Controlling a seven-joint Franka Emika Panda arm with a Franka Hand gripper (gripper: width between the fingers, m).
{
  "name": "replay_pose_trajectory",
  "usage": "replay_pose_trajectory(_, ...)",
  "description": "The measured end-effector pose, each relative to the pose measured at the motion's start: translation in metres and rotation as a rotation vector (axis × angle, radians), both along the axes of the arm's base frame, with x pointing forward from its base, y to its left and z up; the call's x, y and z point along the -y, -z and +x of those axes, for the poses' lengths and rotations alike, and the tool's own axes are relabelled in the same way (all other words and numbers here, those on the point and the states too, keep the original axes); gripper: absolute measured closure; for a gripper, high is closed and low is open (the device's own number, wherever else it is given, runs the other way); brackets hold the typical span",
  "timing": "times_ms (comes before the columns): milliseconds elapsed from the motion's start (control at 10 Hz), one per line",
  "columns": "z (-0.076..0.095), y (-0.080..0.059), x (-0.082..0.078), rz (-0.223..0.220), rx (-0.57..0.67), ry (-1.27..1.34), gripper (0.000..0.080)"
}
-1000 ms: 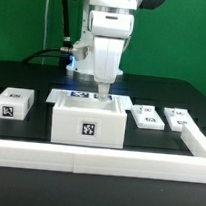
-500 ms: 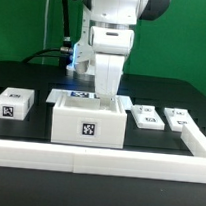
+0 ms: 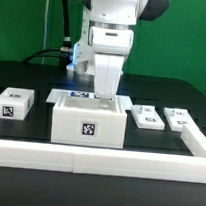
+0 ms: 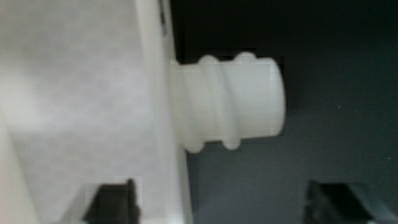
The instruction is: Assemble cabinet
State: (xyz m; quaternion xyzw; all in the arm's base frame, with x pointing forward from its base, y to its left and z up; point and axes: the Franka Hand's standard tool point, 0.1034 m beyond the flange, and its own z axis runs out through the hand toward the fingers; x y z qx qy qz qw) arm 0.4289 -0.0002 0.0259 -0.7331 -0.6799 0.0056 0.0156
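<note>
The cabinet (image 3: 87, 123) is a white open-topped box with a square tag on its front, standing mid-table. My gripper (image 3: 106, 96) hangs straight down at the cabinet's back wall, its tips hidden behind the rim. In the wrist view the cabinet's white wall (image 4: 71, 100) fills one side, with a ribbed round peg (image 4: 231, 100) sticking out of it over the dark table. The gripper (image 4: 226, 205) is open. One dark finger (image 4: 112, 200) is in front of the white wall and the other (image 4: 338, 200) is over the table. The cabinet's back wall is between them.
A small white tagged block (image 3: 13, 104) lies at the exterior view's left. Two small tagged panels (image 3: 144, 116) (image 3: 177, 118) lie at its right. The marker board (image 3: 77, 95) lies behind the cabinet. A white rail (image 3: 97, 156) borders the front and right of the table.
The gripper has moved slightly lower behind the cabinet's back wall, then held still. The parts have not moved.
</note>
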Motion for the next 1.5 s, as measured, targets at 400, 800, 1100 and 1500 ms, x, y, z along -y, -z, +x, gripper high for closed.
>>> replay_pose_trajectory(400, 0.001, 0.0, 0.0, 0.0, 0.002, 0.002, 0.0764)
replay_pose_trajectory(800, 0.001, 0.0, 0.001, 0.0, 0.002, 0.003, 0.0764)
replay_pose_trajectory(1100, 0.009, -0.003, -0.004, -0.004, 0.002, -0.023, 0.0764)
replay_pose_trajectory(1500, 0.042, -0.001, -0.053, 0.014, 0.025, -0.086, 0.0764)
